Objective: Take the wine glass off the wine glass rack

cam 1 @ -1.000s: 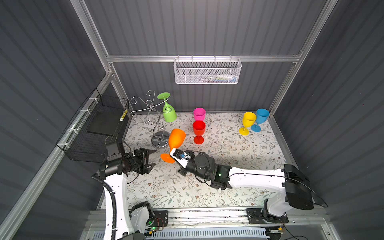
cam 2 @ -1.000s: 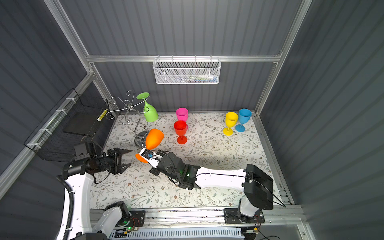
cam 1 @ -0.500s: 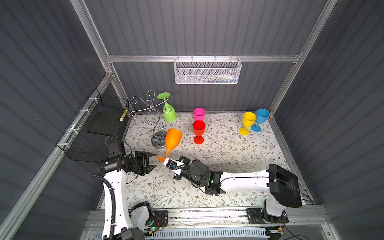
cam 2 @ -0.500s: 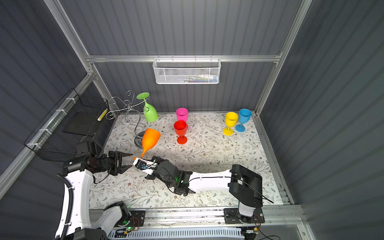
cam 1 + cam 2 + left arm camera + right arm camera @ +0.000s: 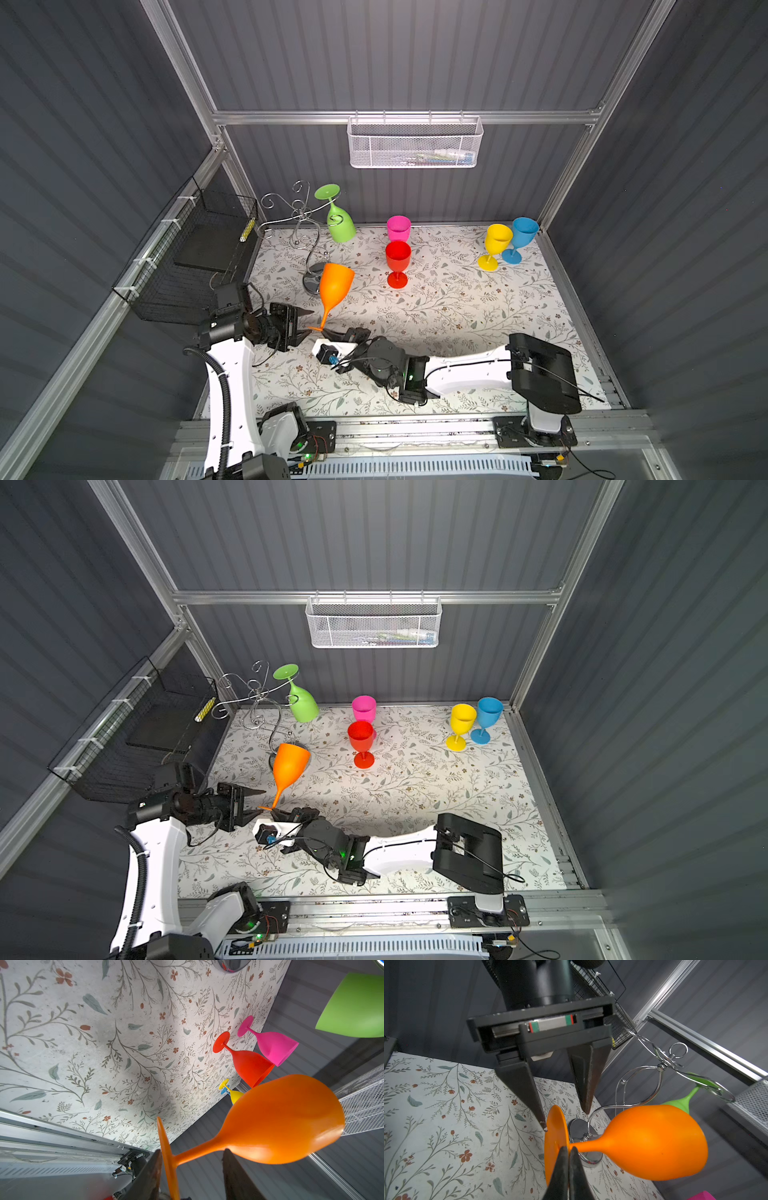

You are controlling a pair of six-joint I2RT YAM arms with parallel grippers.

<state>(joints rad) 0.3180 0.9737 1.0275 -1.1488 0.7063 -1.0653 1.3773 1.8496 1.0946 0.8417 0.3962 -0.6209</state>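
Both top views: my right end effector [image 5: 321, 331] grips the orange wine glass [image 5: 335, 286], tilted above the bench [image 5: 457, 299] beside the wine glass rack [image 5: 300, 216]. Left wrist: my left end effector [image 5: 192, 1157] stands open astride its foot. Right wrist: my fingers [image 5: 560, 1167] pinch the foot.

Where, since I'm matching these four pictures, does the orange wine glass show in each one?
In a top view: orange wine glass left of centre, overlapping the wine glass rack base.
In a top view: same place, left of centre.
Left wrist: large foreground, before the red wine glass.
Right wrist: large foreground, before the rack's base.
Shared landmark: the green wine glass, in all four.
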